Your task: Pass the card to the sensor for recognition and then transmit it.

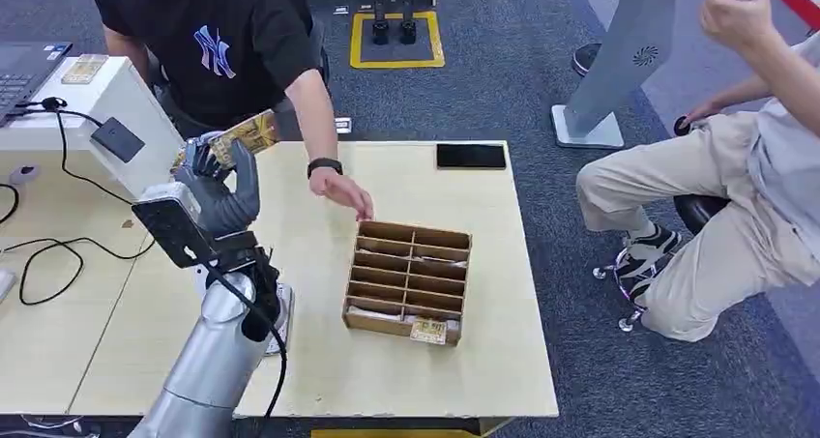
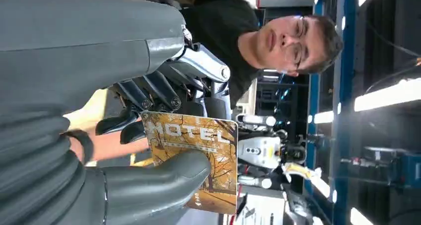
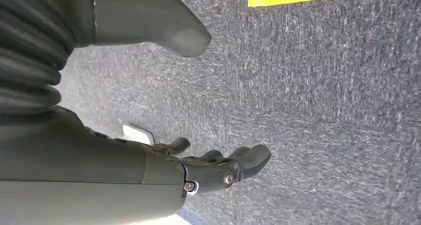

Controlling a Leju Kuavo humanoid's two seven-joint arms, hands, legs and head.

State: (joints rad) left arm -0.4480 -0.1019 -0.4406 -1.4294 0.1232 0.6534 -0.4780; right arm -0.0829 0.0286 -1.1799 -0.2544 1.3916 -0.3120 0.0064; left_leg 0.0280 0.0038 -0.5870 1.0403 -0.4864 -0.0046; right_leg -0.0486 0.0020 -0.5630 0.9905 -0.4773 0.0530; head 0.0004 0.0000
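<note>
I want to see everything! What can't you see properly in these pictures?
- Card: in the left wrist view the left hand's thumb covers part of its picture.
- Wooden box: in the head view its slot contents are too small to identify.
- Laptop: cut off by the head view's edge.
- Right hand: its wrist view shows carpet, nothing held.

The left hand (image 2: 149,150) hides part of the card (image 2: 198,150).
</note>
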